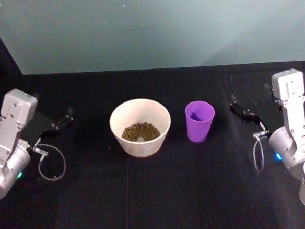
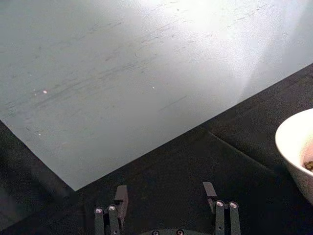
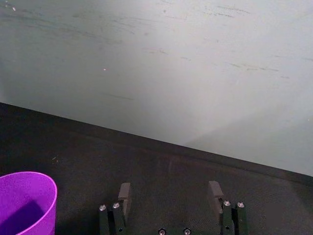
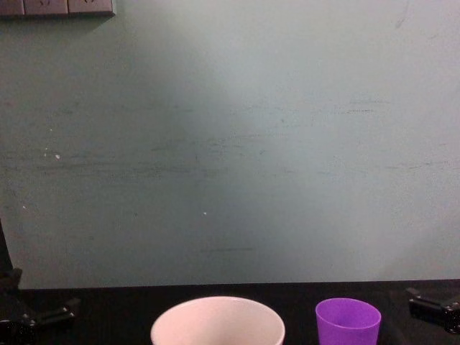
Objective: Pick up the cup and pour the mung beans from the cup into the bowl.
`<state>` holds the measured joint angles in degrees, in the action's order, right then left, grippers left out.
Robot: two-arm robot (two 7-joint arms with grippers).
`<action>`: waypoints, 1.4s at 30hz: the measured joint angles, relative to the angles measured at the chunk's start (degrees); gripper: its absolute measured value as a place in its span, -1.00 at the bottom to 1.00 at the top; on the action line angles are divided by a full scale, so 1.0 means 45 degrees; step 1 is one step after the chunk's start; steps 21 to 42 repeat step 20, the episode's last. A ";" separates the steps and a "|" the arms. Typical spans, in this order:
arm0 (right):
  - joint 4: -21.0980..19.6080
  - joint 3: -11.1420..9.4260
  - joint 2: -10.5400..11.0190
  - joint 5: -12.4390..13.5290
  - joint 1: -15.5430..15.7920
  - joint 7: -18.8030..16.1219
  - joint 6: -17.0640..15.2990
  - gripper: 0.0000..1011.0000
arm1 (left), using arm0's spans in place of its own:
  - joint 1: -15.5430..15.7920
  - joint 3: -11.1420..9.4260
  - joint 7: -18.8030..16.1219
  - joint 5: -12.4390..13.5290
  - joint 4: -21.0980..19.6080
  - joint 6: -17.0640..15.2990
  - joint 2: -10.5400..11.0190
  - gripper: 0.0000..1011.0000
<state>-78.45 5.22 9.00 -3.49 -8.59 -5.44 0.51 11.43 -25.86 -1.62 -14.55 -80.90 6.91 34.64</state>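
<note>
My left tool [image 1: 64, 121] sits at the 9 o'clock side of the bench [image 1: 163, 197]. Its two fingers [image 2: 121, 195] are spread apart and hold nothing. It is low over the black bench top and points forward toward 12 o'clock. My left arm [image 1: 10, 140] bends back from it toward the 8 o'clock corner, with a thin wire loop [image 1: 51, 161] hanging by it.

My right tool [image 1: 241, 111] sits at the 3 o'clock side. Its fingers [image 3: 124, 192] are spread apart too, and nothing is between them. It also points forward toward 12 o'clock. My right arm [image 1: 295, 130] goes back from it toward the 4 o'clock corner.

Going in from the right tool, I come to the cup [image 1: 200, 120]. It is purple and stands up straight on the bench. It is near my right tool but not touching it. I can see no beans inside it.

Next to the cup, at its 9 o'clock, is the bowl [image 1: 139, 113]. It is wide and off-white and stands in the middle of the bench. The cup and bowl are close, with a small gap between them. The beans [image 1: 140, 131] lie in a heap in the bottom of the bowl. The bowl is well apart from my left tool.

Past the bench at 12 o'clock is a pale green wall [image 1: 162, 24].
</note>
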 joint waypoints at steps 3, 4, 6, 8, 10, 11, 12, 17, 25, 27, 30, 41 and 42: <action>-0.0003 0.0000 0.0004 -0.0001 0.0000 -0.0001 -0.0001 0.98 | -0.0001 0.0000 0.0001 0.0000 0.0000 0.0000 0.0000 0.98; -0.0005 0.0000 0.0004 0.0000 0.0000 -0.0002 -0.0001 0.98 | -0.0001 0.0000 0.0001 0.0000 0.0000 0.0000 0.0000 0.98; -0.0008 0.0000 0.0005 0.0000 0.0000 -0.0003 -0.0001 0.98 | -0.0001 0.0001 0.0001 0.0000 0.0000 0.0000 0.0000 0.98; -0.0008 0.0000 0.0005 -0.0001 0.0000 -0.0005 -0.0001 0.98 | -0.0001 0.0001 0.0000 0.0000 0.0000 0.0000 0.0000 0.98; -0.0008 0.0000 0.0005 0.0000 0.0000 -0.0006 -0.0001 0.98 | -0.0001 0.0000 0.0000 0.0000 0.0000 0.0000 0.0000 0.98; -0.0008 0.0000 0.0005 -0.0001 0.0000 -0.0008 -0.0001 0.98 | -0.0001 0.0000 0.0000 0.0000 0.0000 0.0000 0.0000 0.98; -0.0007 0.0000 0.0006 0.0000 0.0000 -0.0009 -0.0001 0.98 | -0.0001 0.0000 0.0000 0.0001 0.0000 0.0000 0.0000 0.98; -0.0008 0.0000 0.0005 0.0000 0.0000 -0.0013 -0.0001 0.98 | -0.0001 0.0000 0.0001 0.0000 0.0000 0.0000 0.0000 0.98; -0.0008 0.0000 0.0005 0.0000 0.0000 -0.0017 0.0000 0.98 | -0.0001 0.0001 0.0000 0.0001 0.0000 0.0000 0.0000 0.98; -0.0008 0.0000 0.0005 0.0000 0.0000 -0.0017 0.0000 0.98 | -0.0001 0.0001 0.0000 0.0001 0.0000 0.0000 0.0000 0.98; -0.0008 0.0000 0.0005 0.0000 0.0000 -0.0017 0.0000 0.98 | -0.0001 0.0001 0.0000 0.0001 0.0000 0.0000 0.0000 0.98; -0.0008 0.0000 0.0005 0.0000 0.0000 -0.0017 0.0000 0.98 | -0.0001 0.0001 0.0000 0.0001 0.0000 0.0000 0.0000 0.98; -0.0008 0.0000 0.0005 0.0000 0.0000 -0.0017 0.0000 0.98 | -0.0001 0.0001 0.0000 0.0001 0.0000 0.0000 0.0000 0.98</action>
